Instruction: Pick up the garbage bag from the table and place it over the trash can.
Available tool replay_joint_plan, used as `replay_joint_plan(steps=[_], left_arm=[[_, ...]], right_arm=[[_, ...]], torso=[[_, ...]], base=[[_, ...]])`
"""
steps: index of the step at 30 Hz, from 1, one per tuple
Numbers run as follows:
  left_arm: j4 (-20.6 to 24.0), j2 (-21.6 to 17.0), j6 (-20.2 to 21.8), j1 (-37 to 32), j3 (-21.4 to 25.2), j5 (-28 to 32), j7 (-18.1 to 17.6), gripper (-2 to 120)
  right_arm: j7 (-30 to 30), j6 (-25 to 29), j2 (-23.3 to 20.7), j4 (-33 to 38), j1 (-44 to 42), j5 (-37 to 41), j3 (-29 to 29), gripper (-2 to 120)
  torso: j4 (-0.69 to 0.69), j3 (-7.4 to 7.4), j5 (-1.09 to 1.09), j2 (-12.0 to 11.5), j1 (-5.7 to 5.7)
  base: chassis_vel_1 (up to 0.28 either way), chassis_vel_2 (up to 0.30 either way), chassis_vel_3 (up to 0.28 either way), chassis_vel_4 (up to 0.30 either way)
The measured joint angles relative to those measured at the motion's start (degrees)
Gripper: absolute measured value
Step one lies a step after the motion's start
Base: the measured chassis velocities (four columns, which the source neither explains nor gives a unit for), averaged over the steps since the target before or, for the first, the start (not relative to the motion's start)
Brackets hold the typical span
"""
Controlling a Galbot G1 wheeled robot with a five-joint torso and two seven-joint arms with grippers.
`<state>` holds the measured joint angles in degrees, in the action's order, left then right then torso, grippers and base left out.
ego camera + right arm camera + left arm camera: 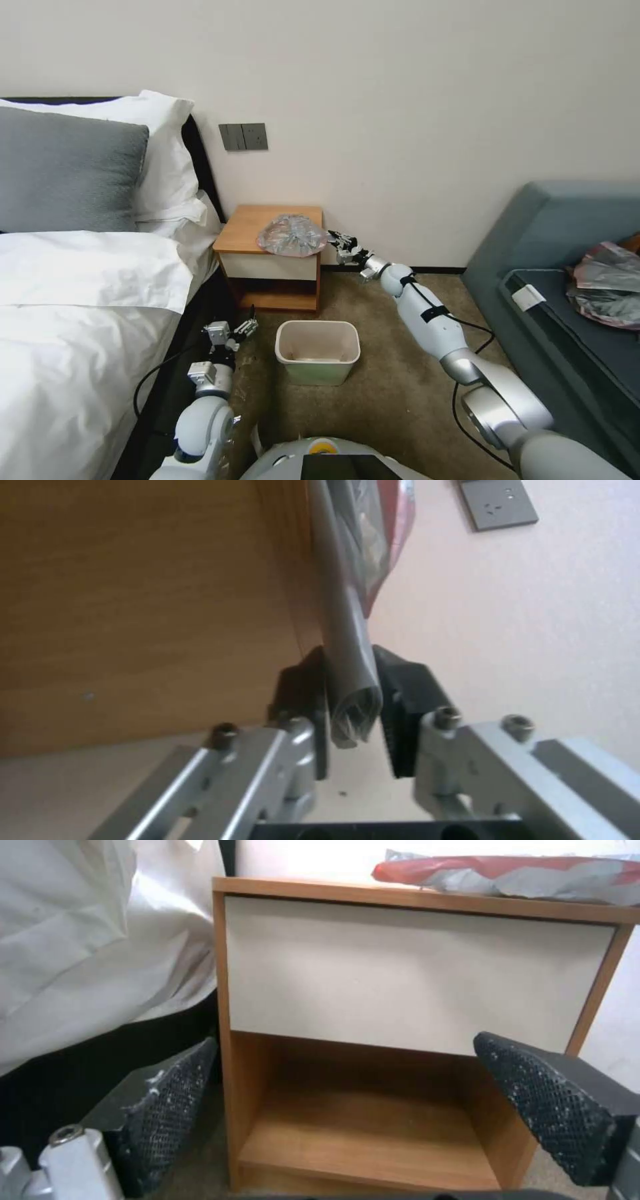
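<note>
One garbage bag point(292, 235) lies on the right half of the nightstand's top surface point(250, 230), as a flat, crumpled disc of thin grey plastic with a pinkish-red rim; its right edge hangs a little over the side of the surface. The right gripper point(340, 241) is reached out to this overhanging edge, at the right of the nightstand and near the wall. In the right wrist view its jaws are closing on a fold of the grey film point(350, 695), just beside the wooden side panel.

I judge the bag to be very light, soft and without any stiffness, so it will sag and stretch out when lifted, not keep its shape. The film looks shiny and probably slippery, so a thin single layer could slide out; a bunched fold near the rim, as the one between the jaws now, seems the better place to hold. It may also tear if it catches on the corner of the wood.

The left gripper point(235, 331) waits low, near the bed point(87, 300) and at the left of the trash can point(318, 351), with its jaws wide apart and nothing between them. The trash can stands open on the carpet, in front of the nightstand and well below the bag.
</note>
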<state>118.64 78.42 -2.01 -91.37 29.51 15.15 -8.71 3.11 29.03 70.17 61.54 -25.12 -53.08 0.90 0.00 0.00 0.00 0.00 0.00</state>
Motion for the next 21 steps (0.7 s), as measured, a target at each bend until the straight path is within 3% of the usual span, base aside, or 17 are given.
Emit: replay_joint_plan(steps=[2, 4, 14, 21], left_arm=[[0.00, -0.08, 0.02, 0.05, 0.00, 0.00, -0.03, 98], [-0.03, -0.18, 0.08, 0.20, 0.01, 0.00, -0.14, 98], [-0.24, -0.21, 0.30, 0.61, -0.16, 0.04, -0.29, 99], [-0.56, -0.38, 0.37, 0.86, 0.39, 0.31, -0.91, 99]], right_arm=[[-0.03, -0.08, -0.02, 0.11, -0.05, 0.03, 0.00, 13], [-0.07, -0.19, -0.05, 0.17, -0.17, 0.10, 0.00, 1], [-0.12, -0.87, -0.01, 0.52, -0.22, 0.80, -0.03, 0], [-0.64, -4.62, -1.92, 6.09, -2.85, 6.74, -1.67, 0]], torso=[[0.00, 0.00, 0.00, 0.00, 0.00], [0.00, 0.00, 0.00, 0.00, 0.00], [0.00, 0.00, 0.00, 0.00, 0.00], [0.00, 0.00, 0.00, 0.00, 0.00]], base=[[0.000, 0.000, 0.000, 0.000], [0.000, 0.000, 0.000, 0.000], [0.000, 0.000, 0.000, 0.000], [0.000, 0.000, 0.000, 0.000]])
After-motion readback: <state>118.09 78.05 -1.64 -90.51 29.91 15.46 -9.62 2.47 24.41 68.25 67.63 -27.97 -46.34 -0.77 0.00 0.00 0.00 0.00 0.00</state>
